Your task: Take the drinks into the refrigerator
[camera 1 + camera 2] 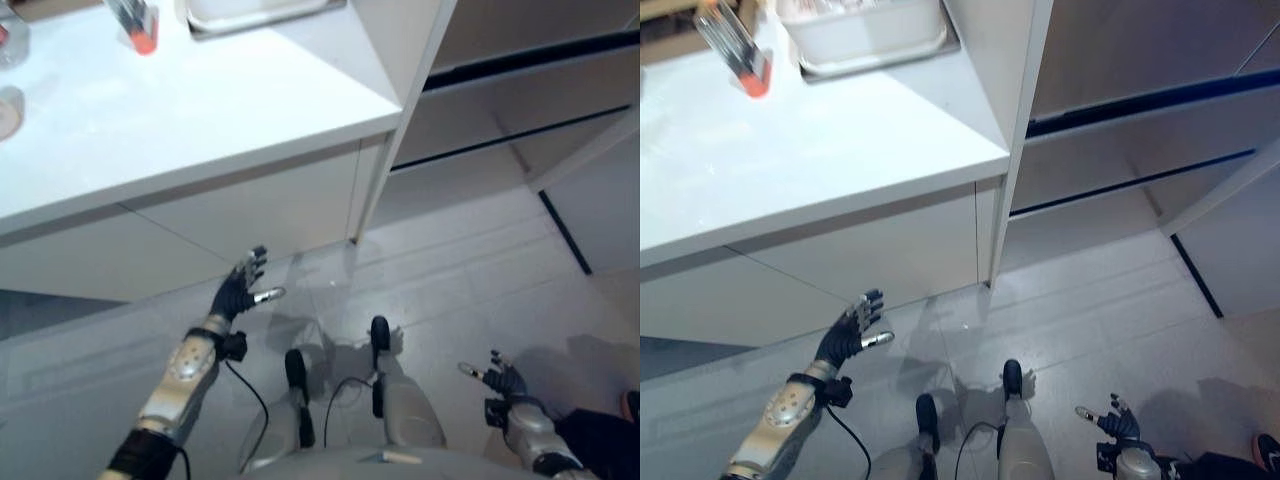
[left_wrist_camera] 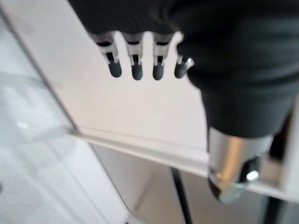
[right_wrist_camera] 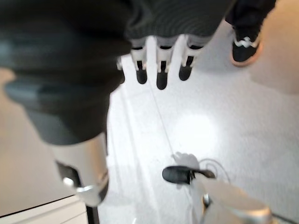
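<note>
Up on counter [image 1: 200,110], cup of tools [image 1: 133,22], left hand [image 1: 238,288] below

We hold our left hand [image 1: 238,290] out, fingers spread and empty, just before the white cabinet front [image 1: 200,225]. Our right hand [image 1: 497,378] hangs low, open. A small cup of tools [image 1: 135,22] stands on the white counter [image 1: 170,110] beside a tray [image 1: 255,14].
</note>
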Available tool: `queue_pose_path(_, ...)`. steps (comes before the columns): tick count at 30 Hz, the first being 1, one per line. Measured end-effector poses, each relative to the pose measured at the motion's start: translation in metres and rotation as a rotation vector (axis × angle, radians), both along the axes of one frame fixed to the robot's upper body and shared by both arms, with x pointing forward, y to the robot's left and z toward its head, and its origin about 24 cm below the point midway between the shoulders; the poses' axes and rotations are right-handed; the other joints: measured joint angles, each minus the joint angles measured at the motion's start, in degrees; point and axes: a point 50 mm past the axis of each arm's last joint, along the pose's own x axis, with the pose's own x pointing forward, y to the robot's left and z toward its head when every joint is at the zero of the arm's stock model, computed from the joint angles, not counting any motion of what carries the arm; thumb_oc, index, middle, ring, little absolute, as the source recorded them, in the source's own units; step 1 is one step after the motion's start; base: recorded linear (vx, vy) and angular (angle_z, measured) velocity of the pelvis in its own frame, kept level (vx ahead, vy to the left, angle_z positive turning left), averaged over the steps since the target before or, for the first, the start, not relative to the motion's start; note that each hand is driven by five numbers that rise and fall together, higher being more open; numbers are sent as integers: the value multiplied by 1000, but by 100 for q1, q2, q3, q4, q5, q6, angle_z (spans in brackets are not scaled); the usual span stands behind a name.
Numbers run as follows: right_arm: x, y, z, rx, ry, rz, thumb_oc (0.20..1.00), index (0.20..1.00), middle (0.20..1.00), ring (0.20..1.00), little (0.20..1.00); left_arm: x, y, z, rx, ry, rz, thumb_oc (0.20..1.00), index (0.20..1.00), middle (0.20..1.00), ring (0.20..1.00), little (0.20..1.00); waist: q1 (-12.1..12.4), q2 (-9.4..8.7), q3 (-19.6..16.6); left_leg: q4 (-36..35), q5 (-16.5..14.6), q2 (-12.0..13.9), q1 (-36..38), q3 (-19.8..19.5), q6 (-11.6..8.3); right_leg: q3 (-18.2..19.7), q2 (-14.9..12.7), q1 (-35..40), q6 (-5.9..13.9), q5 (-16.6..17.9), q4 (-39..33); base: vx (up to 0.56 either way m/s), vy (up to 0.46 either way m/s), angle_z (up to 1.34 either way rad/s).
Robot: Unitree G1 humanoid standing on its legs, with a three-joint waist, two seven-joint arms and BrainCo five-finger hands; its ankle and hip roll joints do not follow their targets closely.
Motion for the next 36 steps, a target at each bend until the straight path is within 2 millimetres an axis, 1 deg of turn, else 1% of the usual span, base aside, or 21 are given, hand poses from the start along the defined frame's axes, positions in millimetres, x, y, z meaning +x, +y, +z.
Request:
queue_pose_path(2, -4, 2, -4, 13, 35, 11, 1000, 1000, 1000, 1000, 1000, -10, 4, -23, 29, 111, 30, 1000, 1000, 1000, 1000, 1000, 5, -11, -159, -2, -27, -1, 66, -6, 9, -4, -2, 66, 10, -31, -1, 33, 33, 3)
queue_pose_path(3, -10, 5, -9, 27, 70, 8, 1000, 1000, 1000, 1000, 1000, -22, 9, -44, 67, 203, 59, 1000, 1000, 1000, 1000, 1000, 10, -16, -308, -16, -47, -3, 102, -11, 13, -18, -11, 105, 6, -62, -1, 33, 48, 4)
queue_pose_path(4, -14, 8, -13, 35, 97, 3, 1000, 1000, 1000, 1000, 1000, -29, 12, -58, 80, 274, 96, 1000, 1000, 1000, 1000, 1000, 8, -15, -403, -15, -63, -12, 122, -23, 7, -32, -14, 133, 11, -77, -2, 47, 47, 6)
queue_pose_path(5, -22, 13, -19, 51, 143, 3, 1000, 1000, 1000, 1000, 1000, -46, 15, -82, 115, 409, 139, 1000, 1000, 1000, 1000, 1000, 9, -16, -547, -17, -76, -21, 153, -36, 28, -41, -31, 175, 9, -105, -2, 47, 59, 5)
queue_pose_path(6, -24, 15, -21, 58, 155, 0, 1000, 1000, 1000, 1000, 1000, -52, 16, -92, 146, 473, 143, 1000, 1000, 1000, 1000, 1000, 6, -22, -586, -1, -79, -23, 189, -37, 42, -46, -40, 212, 20, -110, -3, 53, 53, 4)
queue_pose_path(8, -30, 21, -25, 67, 191, -4, 1000, 1000, 1000, 1000, 1000, -76, 19, -114, 239, 633, 143, 1000, 1000, 1000, 1000, 1000, 9, -49, -688, -7, -101, -61, 270, -47, 68, -62, -78, 290, 47, -138, -2, 39, 42, 3)
queue_pose_path(9, -35, 26, -29, 76, 226, 1, 1000, 1000, 1000, 1000, 1000, -98, 23, -127, 293, 768, 167, 1000, 1000, 1000, 1000, 1000, 5, -76, -844, -12, -122, -57, 297, -45, 87, -64, -104, 314, 69, -160, -11, 38, 44, 2)
queue_pose_path(10, -37, 30, -31, 82, 238, 5, 1000, 1000, 1000, 1000, 1000, -110, 26, -132, 317, 820, 179, 1000, 1000, 1000, 1000, 1000, 0, -104, -927, -24, -144, -75, 300, -43, 83, -64, -128, 314, 82, -173, -11, 50, 56, 2)
queue_pose_path(11, -44, 39, -35, 97, 266, 14, 1000, 1000, 1000, 1000, 1000, -130, 33, -138, 342, 919, 224, 1000, 1000, 1000, 1000, 1000, 12, -167, -1056, -25, -157, -100, 309, -45, 108, -71, -161, 332, 100, -186, -4, 40, 37, 3)
queue_pose_path(12, -46, 42, -37, 100, 279, 30, 1000, 1000, 1000, 1000, 1000, -134, 36, -139, 352, 944, 239, 1000, 1000, 1000, 1000, 1000, 10, -190, -1113, -9, -161, -110, 309, -45, 120, -77, -173, 333, 108, -192, -7, 48, 21, 8)
queue_pose_path(13, -50, 49, -40, 113, 298, 40, 1000, 1000, 1000, 1000, 1000, -152, 43, -140, 375, 1006, 262, 1000, 1000, 1000, 1000, 1000, 45, -250, -1193, -18, -169, -144, 337, -65, 167, -101, -212, 381, 132, -209, 0, 52, 10, 7)
queue_pose_path(16, -61, 56, -44, 128, 343, 54, 1000, 1000, 1000, 1000, 1000, -160, 47, -141, 415, 1038, 245, 1000, 1000, 1000, 1000, 1000, 73, -308, -1286, -3, -214, -188, 431, -92, 216, -94, -254, 430, 193, -256, 121, 52, 3, 6)
queue_pose_path(18, -67, 56, -45, 131, 359, 57, 1000, 1000, 1000, 1000, 1000, -155, 45, -140, 427, 1009, 218, 1000, 1000, 1000, 1000, 1000, 145, -312, -1287, -3, -233, -204, 493, -109, 233, -79, -268, 459, 227, -270, 213, 58, -19, 5)
queue_pose_path(21, -64, 57, -45, 135, 354, 61, 1000, 1000, 1000, 1000, 1000, -150, 44, -139, 424, 977, 211, 1000, 1000, 1000, 1000, 1000, 148, -317, -1330, -4, -239, -199, 507, -112, 231, -50, -266, 484, 231, -272, 197, 59, -49, 0)
queue_pose_path(24, -67, 57, -45, 136, 366, 58, 1000, 1000, 1000, 1000, 1000, -151, 44, -139, 406, 981, 237, 1000, 1000, 1000, 1000, 1000, 141, -283, -1342, -16, -246, -152, 614, -131, 171, -111, -233, 676, 215, -267, 54, 61, -99, 4)
queue_pose_path(26, -73, 56, -47, 138, 392, 51, 1000, 1000, 1000, 1000, 1000, -150, 43, -139, 391, 977, 251, 1000, 1000, 1000, 1000, 1000, 148, -262, -1367, -28, -288, -107, 623, -166, 165, -140, -188, 755, 185, -313, 0, 50, -93, 5)
queue_pose_path(28, -77, 54, -47, 132, 407, 47, 1000, 1000, 1000, 1000, 1000, -147, 38, -140, 385, 971, 235, 1000, 1000, 1000, 1000, 1000, 142, -186, -1396, -21, -298, -31, 699, -184, 141, -185, -134, 808, 143, -347, -10, 54, -92, 5)
queue_pose_path(31, -76, 51, -46, 124, 407, 45, 1000, 1000, 1000, 1000, 1000, -143, 31, -141, 378, 957, 212, 1000, 1000, 1000, 1000, 1000, 147, -95, -1453, -19, -316, 18, 742, -221, 105, -228, -74, 872, 103, -346, -30, 39, -78, 6)
queue_pose_path(33, -74, 51, -46, 121, 402, 51, 1000, 1000, 1000, 1000, 1000, -138, 21, -141, 383, 939, 162, 1000, 1000, 1000, 1000, 1000, 145, -11, -1503, 0, -328, 64, 794, -262, 84, -281, -35, 947, 83, -371, -32, 31, -92, 9)
queue_pose_path(34, -75, 51, -46, 122, 403, 52, 1000, 1000, 1000, 1000, 1000, -136, 18, -142, 388, 931, 139, 1000, 1000, 1000, 1000, 1000, 147, 2, -1528, -2, -334, 67, 792, -275, 77, -286, -25, 953, 75, -382, -31, 29, -79, 5)
queue_pose_path(36, -73, 51, -45, 121, 399, 54, 1000, 1000, 1000, 1000, 1000, -133, 17, -141, 390, 917, 127, 1000, 1000, 1000, 1000, 1000, 147, 47, -1558, 0, -339, 103, 796, -279, 72, -295, 3, 965, 64, -393, -32, 35, -74, 1)
